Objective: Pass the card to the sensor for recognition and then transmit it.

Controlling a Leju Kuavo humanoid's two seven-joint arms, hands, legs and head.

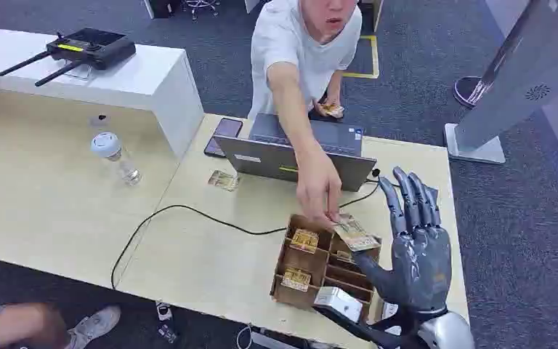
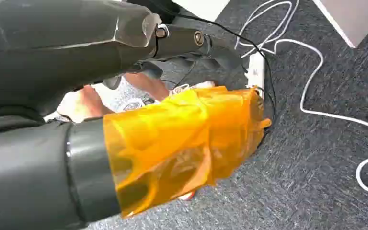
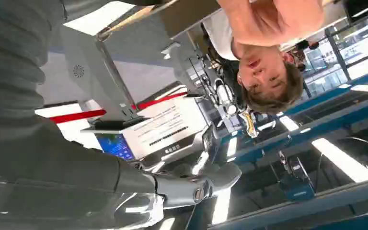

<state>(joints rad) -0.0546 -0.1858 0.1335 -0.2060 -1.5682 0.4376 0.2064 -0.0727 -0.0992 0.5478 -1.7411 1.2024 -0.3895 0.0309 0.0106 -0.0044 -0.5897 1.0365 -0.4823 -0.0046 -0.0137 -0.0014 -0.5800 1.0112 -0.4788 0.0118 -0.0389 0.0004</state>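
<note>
The right hand (image 1: 414,247) stands upright at five o'clock on the surface (image 1: 211,254), palm raised, fingers straight and spread, holding nothing. A person's hand (image 1: 318,193) holds the card (image 1: 354,233) over the cardboard box (image 1: 320,265), the card's edge just beside the robot's thumb (whether they touch is too close to tell). This looks like the handover at the start of the task: the card is not yet in the robot's keeping. The next move calls for the thumb and fingers to pinch the card firmly before the person lets go. The left hand (image 2: 182,139) hangs over carpet, wrapped in orange film, so I cannot tell how its fingers lie.
</note>
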